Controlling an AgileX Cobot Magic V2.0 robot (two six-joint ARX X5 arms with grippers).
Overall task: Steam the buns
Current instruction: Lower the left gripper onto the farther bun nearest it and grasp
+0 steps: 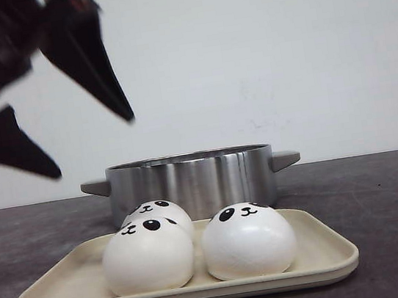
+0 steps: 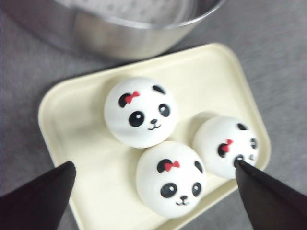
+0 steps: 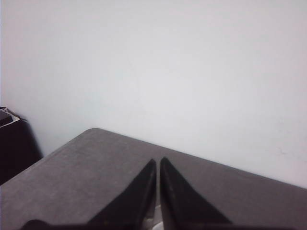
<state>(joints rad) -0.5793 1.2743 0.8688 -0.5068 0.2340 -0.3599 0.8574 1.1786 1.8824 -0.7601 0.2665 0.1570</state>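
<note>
No brand, label or readable writing is seen on anything. Three buns are shown on a cream tray (image 1: 324, 246) with rounded corners and a low raised rim, set on a dark grey, finely textured surface (image 1: 384, 197). Each bun is a smooth white dome printed with a black panda face; in the left wrist view a small red bow is seen by one ear of each. The front-left bun (image 1: 148, 255) and the front-right bun (image 1: 248, 239) sit close side by side, and the rear bun (image 1: 158, 212) sits just behind the front-left one, nearest the pot. Directly behind the tray a round pot (image 1: 191, 181) of brushed, reflective steel is placed, with a grey handle at each side.

The left gripper (image 1: 98, 145) is held above the tray's left end, its black pointed jaws spread wide and empty. The right gripper (image 3: 158, 191) is seen over bare surface, its jaws drawn together with only a thin slit between them.
</note>
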